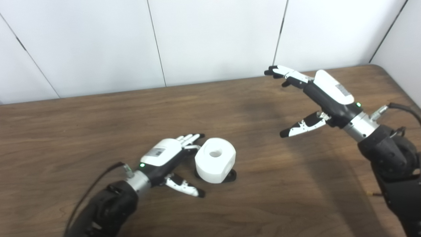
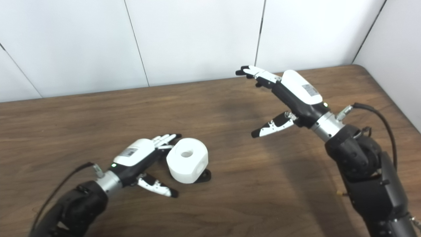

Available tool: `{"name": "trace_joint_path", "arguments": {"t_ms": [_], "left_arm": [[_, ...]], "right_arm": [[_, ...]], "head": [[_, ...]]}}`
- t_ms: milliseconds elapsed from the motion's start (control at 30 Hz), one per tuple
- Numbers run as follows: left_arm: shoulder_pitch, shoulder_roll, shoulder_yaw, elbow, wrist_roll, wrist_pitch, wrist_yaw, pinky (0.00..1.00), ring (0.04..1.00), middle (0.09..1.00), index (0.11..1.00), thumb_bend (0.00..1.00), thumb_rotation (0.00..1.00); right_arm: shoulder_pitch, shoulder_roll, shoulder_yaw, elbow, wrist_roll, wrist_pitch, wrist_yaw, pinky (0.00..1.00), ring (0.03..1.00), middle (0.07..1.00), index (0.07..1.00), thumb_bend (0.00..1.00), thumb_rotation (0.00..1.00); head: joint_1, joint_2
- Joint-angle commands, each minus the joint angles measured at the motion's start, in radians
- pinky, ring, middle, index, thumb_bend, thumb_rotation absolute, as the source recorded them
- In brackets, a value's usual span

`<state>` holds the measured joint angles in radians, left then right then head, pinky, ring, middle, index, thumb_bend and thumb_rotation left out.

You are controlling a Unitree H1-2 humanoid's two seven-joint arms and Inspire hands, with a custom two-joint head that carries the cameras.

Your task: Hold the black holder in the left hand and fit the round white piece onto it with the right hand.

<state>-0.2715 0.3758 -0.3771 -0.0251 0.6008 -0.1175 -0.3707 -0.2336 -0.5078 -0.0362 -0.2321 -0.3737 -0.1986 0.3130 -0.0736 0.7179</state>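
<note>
Wood-grain surface [image 1: 98,125]: brown, white panelled walls [image 1: 213,39] behind.
White piece [image 1: 215,159]: seated on black holder [image 1: 230,176], centre-left.
Left hand [image 1: 167,161]: fingers spread, beside piece.
Right hand [image 1: 315,98]: spread, raised, well apart.

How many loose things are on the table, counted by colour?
White: 1, the round white piece
Black: 1, the black holder, mostly hidden beneath it
Total: 2
Neither the left hand nor the right hand holds anything.
</note>
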Motion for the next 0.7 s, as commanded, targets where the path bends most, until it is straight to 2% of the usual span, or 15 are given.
{"name": "trace_joint_path", "arguments": {"t_ms": [0, 200, 300, 367, 467, 500, 567, 600, 667], "left_arm": [[-0.017, 0.044, 0.026, 0.014, -0.034, -0.003, -0.017, 0.99, 1.0, 1.0, 1.0, 1.0, 0.33], [-0.016, 0.071, 0.07, 0.039, -0.092, -0.036, -0.007, 0.96, 0.996, 1.0, 1.0, 1.0, 0.28], [-0.011, 0.08, 0.098, 0.051, -0.135, -0.044, -0.009, 0.98, 0.996, 1.0, 1.0, 1.0, 0.29], [-0.004, 0.083, 0.119, 0.049, -0.162, -0.023, -0.018, 0.99, 1.0, 1.0, 1.0, 1.0, 0.31], [0.018, 0.056, 0.168, 0.052, -0.235, 0.004, -0.002, 1.0, 1.0, 1.0, 1.0, 1.0, 0.35], [0.03, 0.035, 0.189, 0.054, -0.256, 0.009, 0.021, 0.94, 0.984, 1.0, 1.0, 1.0, 0.41], [0.053, -0.007, 0.226, 0.052, -0.289, 0.026, 0.06, 0.86, 0.96, 0.994, 1.0, 1.0, 0.63], [0.062, -0.026, 0.243, 0.05, -0.308, 0.04, 0.073, 0.86, 0.964, 0.995, 1.0, 0.98, 0.73], [0.075, -0.066, 0.279, 0.042, -0.365, 0.072, 0.092, 0.88, 0.981, 0.999, 1.0, 0.91, 0.83]], "right_arm": [[-0.013, 0.006, -0.015, -0.02, -0.006, 0.004, -0.043, 0.69, 0.839, 0.911, 0.898, 0.69, 0.07], [0.009, 0.057, -0.017, 0.009, -0.008, 0.003, -0.092, 0.71, 0.845, 0.905, 0.898, 0.66, 0.02], [0.021, 0.076, -0.012, 0.016, -0.023, 0.012, -0.108, 0.73, 0.848, 0.906, 0.908, 0.61, 0.05], [0.036, 0.093, -0.008, 0.013, -0.031, 0.019, -0.121, 0.73, 0.854, 0.906, 0.911, 0.59, 0.06], [0.056, 0.115, -0.009, 0.002, -0.037, 0.037, -0.135, 0.75, 0.865, 0.913, 0.91, 0.57, 0.07], [0.064, 0.126, -0.013, -0.003, -0.037, 0.051, -0.141, 0.75, 0.865, 0.91, 0.905, 0.56, 0.07], [0.084, 0.15, -0.019, -0.011, -0.034, 0.073, -0.157, 0.76, 0.863, 0.901, 0.893, 0.52, 0.1], [0.095, 0.162, -0.021, -0.016, -0.036, 0.087, -0.164, 0.76, 0.859, 0.896, 0.889, 0.5, 0.12], [0.118, 0.188, -0.026, -0.028, -0.025, 0.123, -0.171, 0.75, 0.856, 0.891, 0.886, 0.43, 0.24]], "head": [[-0.003, -0.006], [-0.012, -0.018], [-0.014, -0.025], [-0.019, -0.032], [-0.018, -0.041], [-0.018, -0.041], [-0.015, -0.049], [-0.011, -0.054], [-0.008, -0.06]]}}
